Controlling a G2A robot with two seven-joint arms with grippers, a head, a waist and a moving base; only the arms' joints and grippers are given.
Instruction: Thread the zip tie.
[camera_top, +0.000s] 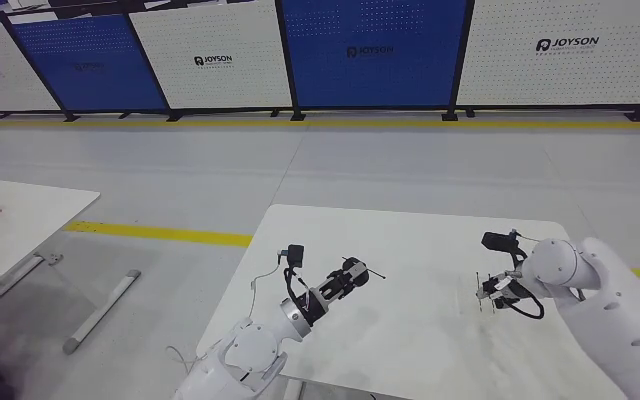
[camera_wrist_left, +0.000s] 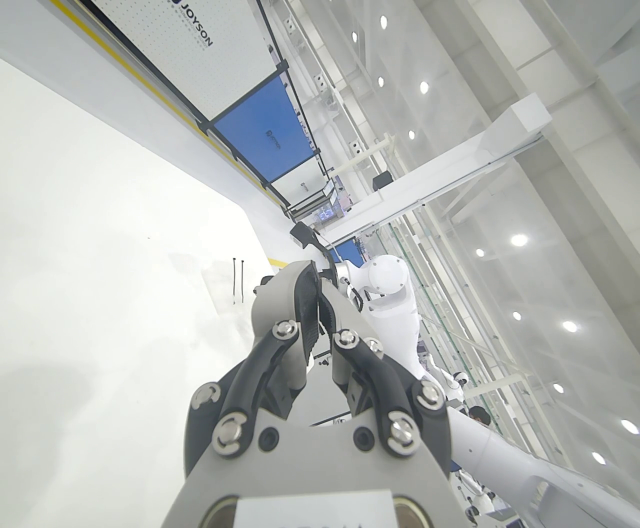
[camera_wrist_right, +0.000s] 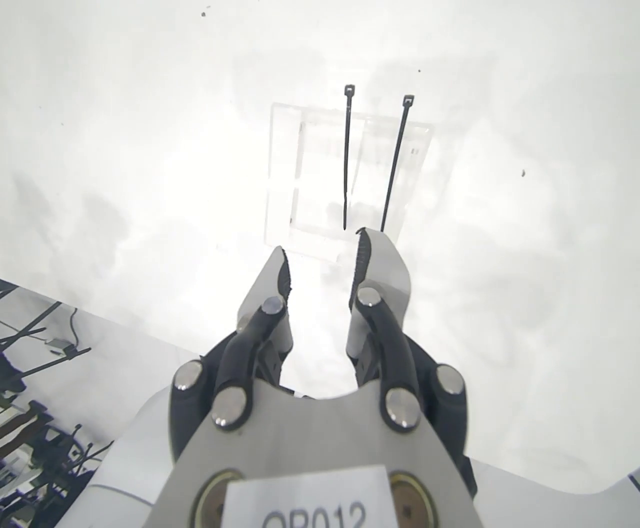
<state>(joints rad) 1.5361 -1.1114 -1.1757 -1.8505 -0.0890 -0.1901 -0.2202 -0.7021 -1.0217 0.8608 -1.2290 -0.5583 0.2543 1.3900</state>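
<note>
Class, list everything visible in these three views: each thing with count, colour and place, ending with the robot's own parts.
zip ties: two, black, side by side across the clear plate, tails toward the right pincer.
third zip tie: one, black, a thin strip at the left pincer's tip, apparently pinched there.
clear plate: one, transparent, on the table under the two ties.
table: one, white, under both arms.
second table: one, white, top view's left edge.
partition panels: several, blue and white, along the far floor.
left pincer: one, grey and black, shut, over the table.
right pincer: one, grey and black, open, just short of the ties' tails.
</note>
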